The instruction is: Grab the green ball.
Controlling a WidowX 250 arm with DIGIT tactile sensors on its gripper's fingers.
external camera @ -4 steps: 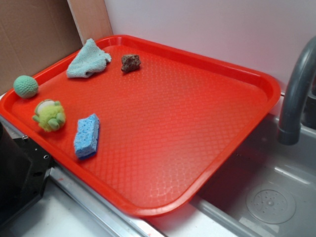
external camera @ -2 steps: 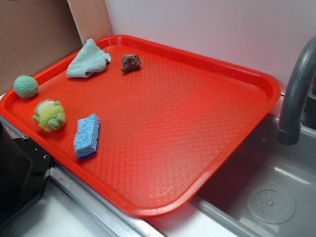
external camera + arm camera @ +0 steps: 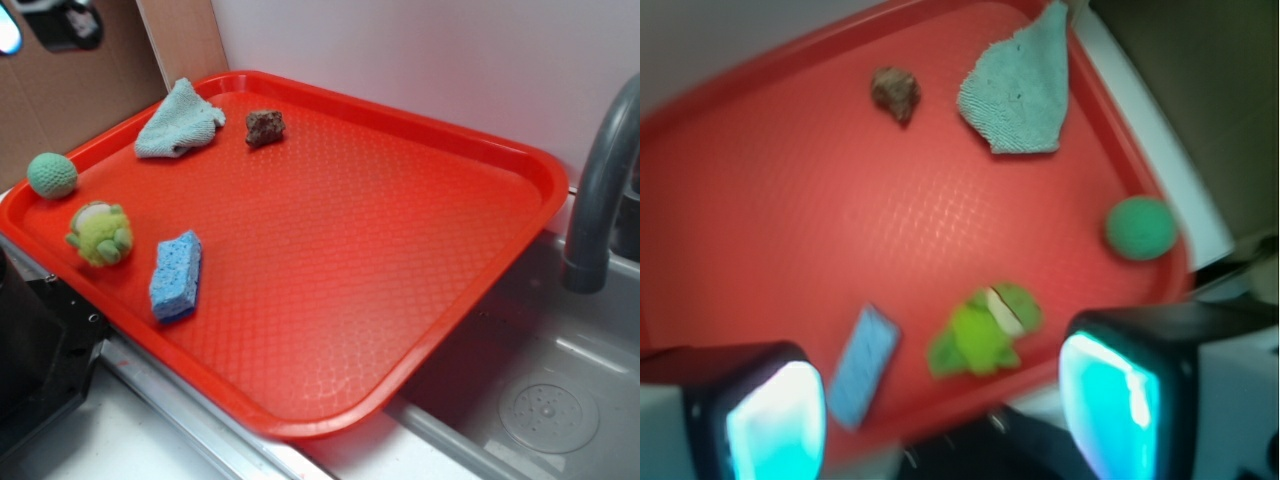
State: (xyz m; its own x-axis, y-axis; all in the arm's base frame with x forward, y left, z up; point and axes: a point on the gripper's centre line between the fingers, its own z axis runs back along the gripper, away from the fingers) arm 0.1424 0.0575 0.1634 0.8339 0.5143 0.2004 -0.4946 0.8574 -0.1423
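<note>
- Gripper (image 3: 940, 410) hangs high over the near-left edge of the red tray (image 3: 400, 250), its fingers (image 3: 775, 420) spread wide apart with nothing between them; the exterior view catches only a dark part of it in the top-left corner
- Green ball (image 3: 52, 175) sits in the far-left corner of the tray, against the rim, well clear of the gripper
- Yellow-green plush toy (image 3: 100, 233) lies just beside the ball, toward the camera, not touching it
- Blue sponge (image 3: 176, 275) lies next to the toy
- Pale teal cloth (image 3: 180, 120) is crumpled along the back-left rim
- Small brown lump (image 3: 265, 127) rests near the cloth, apart from it
- Grey faucet (image 3: 600, 190) rises at the right over the sink (image 3: 550, 400)
</note>
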